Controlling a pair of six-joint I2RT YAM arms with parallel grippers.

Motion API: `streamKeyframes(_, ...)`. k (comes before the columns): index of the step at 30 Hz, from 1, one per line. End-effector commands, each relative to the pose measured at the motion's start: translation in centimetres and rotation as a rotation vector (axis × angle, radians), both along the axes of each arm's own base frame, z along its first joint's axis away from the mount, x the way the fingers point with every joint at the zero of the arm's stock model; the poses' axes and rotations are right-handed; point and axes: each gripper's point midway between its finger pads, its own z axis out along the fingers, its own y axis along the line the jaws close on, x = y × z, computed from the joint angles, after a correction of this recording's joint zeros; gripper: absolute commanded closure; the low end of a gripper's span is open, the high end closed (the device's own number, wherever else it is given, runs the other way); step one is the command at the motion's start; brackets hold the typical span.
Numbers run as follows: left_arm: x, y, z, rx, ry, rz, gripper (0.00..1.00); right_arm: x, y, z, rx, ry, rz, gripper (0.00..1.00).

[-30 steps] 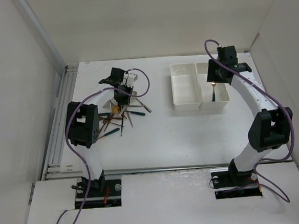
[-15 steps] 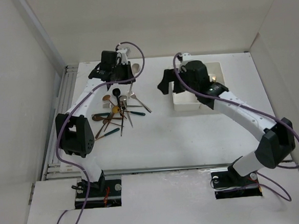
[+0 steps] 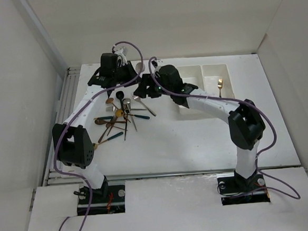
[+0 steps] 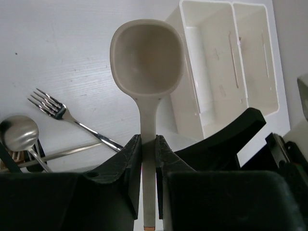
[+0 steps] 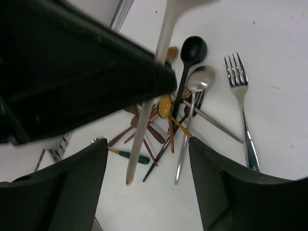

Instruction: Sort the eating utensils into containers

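L claw [image 4: 148, 142] pinches pale grey spoon [image 4: 147, 57]: squarish bowl, slim handle.

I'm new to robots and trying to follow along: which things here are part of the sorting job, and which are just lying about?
Part of the job: pale spoon in the left claw; utensil pile; white bins; gold fork in one bin.
Just there: metal side rail; purple cables.
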Motion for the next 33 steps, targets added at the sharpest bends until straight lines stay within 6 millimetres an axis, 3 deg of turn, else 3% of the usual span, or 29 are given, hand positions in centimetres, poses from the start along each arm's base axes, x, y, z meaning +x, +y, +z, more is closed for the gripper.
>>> streamKeyframes(1, -1.2, -0.6, 2.3, -0.064, -0.045, -0.020, 1.00, 1.5, 1.6, 3.6, 0.106, -0.059, 0.008, 0.28)
streamKeyframes(3, -1.5, -0.8, 1.9, -0.076, -0.025, -0.030, 1.00, 2.1, 2.0, 2.2, 0.104, -0.024, -0.011, 0.34)
streamKeyframes(6, -1.8, -1.1, 2.0, -0.092, -0.016, -0.042, 1.00, 3.2, 1.7, 1.5, 0.111, 0.001, -0.027, 0.55)
streamKeyframes(7, -1.7, -1.2, 2.2, -0.101, -0.020, -0.038, 1.00, 3.3, 1.9, 0.4, 0.110, 0.031, -0.034, 0.61)
streamKeyframes(9, -1.5, -1.2, 2.4, -0.104, -0.031, -0.039, 1.00, 4.0, 1.5, 0.4, 0.147, 0.055, -0.019, 0.96)
streamKeyframes(12, -1.6, -1.2, 2.0, -0.096, -0.027, -0.043, 1.00, 4.7, 0.6, 0.1, 0.155, 0.068, -0.034, 1.00)
streamKeyframes(13, -1.6, -1.2, 2.0, -0.090, -0.033, -0.047, 0.93, 4.6, 0.3, 1.7, 0.174, 0.037, -0.043, 1.00)
streamKeyframes(14, -1.6, -1.1, 2.0, -0.084, -0.038, -0.051, 0.62, 5.0, -0.5, 2.2, 0.163, 0.007, -0.056, 1.00)
streamKeyframes(15, -1.4, -1.0, 1.9, -0.069, -0.048, -0.048, 0.47, 5.0, -1.0, 2.7, 0.157, -0.013, -0.074, 1.00)
streamKeyframes(16, -1.4, -0.7, 1.6, -0.054, -0.044, -0.042, 0.34, 5.8, -2.7, 2.6, 0.143, -0.021, -0.114, 1.00)
streamKeyframes(17, -1.0, -0.1, 1.5, -0.039, -0.052, -0.021, 0.16, 5.8, -4.0, 4.1, 0.145, -0.050, -0.135, 1.00)
streamKeyframes(18, -0.7, 0.7, 1.2, -0.002, -0.050, 0.013, 0.01, 6.0, -5.3, 4.3, 0.120, -0.067, -0.156, 1.00)
streamKeyframes(19, -0.2, 1.9, 0.8, 0.041, -0.063, 0.038, 0.01, 7.3, -7.9, 4.1, 0.089, -0.072, -0.228, 1.00)
streamKeyframes(20, 0.4, 3.0, 1.0, 0.074, -0.080, 0.073, 0.01, 7.2, -9.8, 2.8, 0.020, -0.024, -0.266, 1.00)
streamKeyframes(21, 0.6, 3.8, 0.6, 0.114, -0.083, 0.101, 0.01, 7.5, -11.6, 3.2, -0.037, -0.045, -0.291, 1.00)
streamKeyframes(22, 1.2, 5.3, 1.1, 0.171, -0.109, 0.168, 0.01, 8.3, -13.8, 2.3, -0.114, -0.040, -0.363, 1.00)
streamKeyframes(23, 1.2, 6.1, 0.7, 0.220, -0.114, 0.180, 0.01, 9.1, -16.0, 2.3, -0.177, -0.041, -0.418, 1.00)
streamKeyframes(24, 1.4, 6.5, 0.6, 0.241, -0.120, 0.195, 0.01, 8.2, -17.8, 0.5, -0.304, -0.004, -0.433, 1.00)
streamKeyframes(26, 1.3, 7.0, -0.7, 0.277, -0.088, 0.204, 0.01, 9.2, -21.7, -1.0, -0.445, 0.026, -0.529, 1.00)
streamKeyframes(30, 1.5, 7.5, -2.1, 0.299, -0.059, 0.229, 0.01, 8.3, -24.5, -6.8, -0.676, 0.158, -0.486, 1.00)
streamKeyframes(33, 1.5, 7.7, -2.9, 0.313, -0.043, 0.237, 0.01, 8.2, -24.9, -7.8, -0.714, 0.174, -0.489, 1.00)
